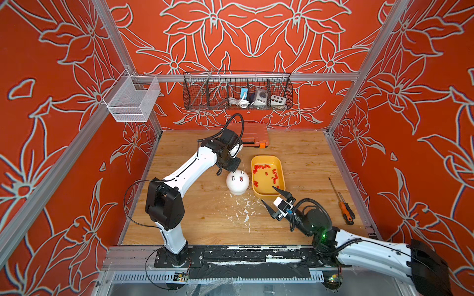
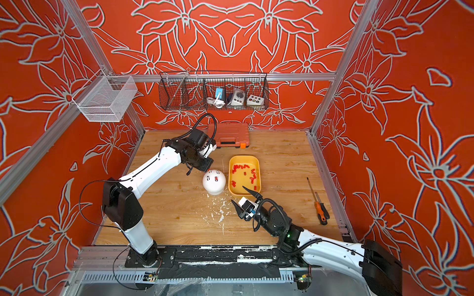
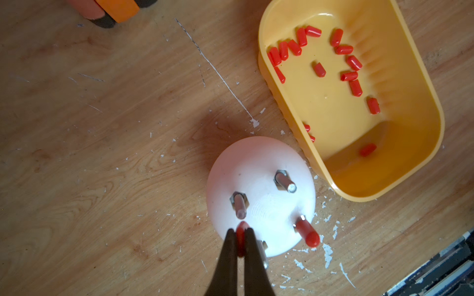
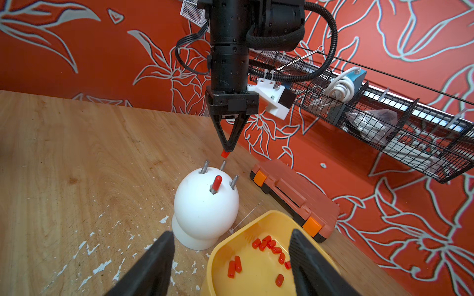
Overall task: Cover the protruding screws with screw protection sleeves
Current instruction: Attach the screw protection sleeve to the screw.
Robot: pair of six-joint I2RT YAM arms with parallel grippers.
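Bright, even light; top views bend at their edges, and the left end effector (image 3: 239, 230) looks blurred up close.

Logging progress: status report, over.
Left gripper shut on small red plastic sleeve, above bare grey metal screw. Right gripper open, empty. One capped screw; path clear.

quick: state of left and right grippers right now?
Left gripper: closed on a red sleeve, just above a bare screw.
Right gripper: open, holding nothing, at the near end of the yellow tray.
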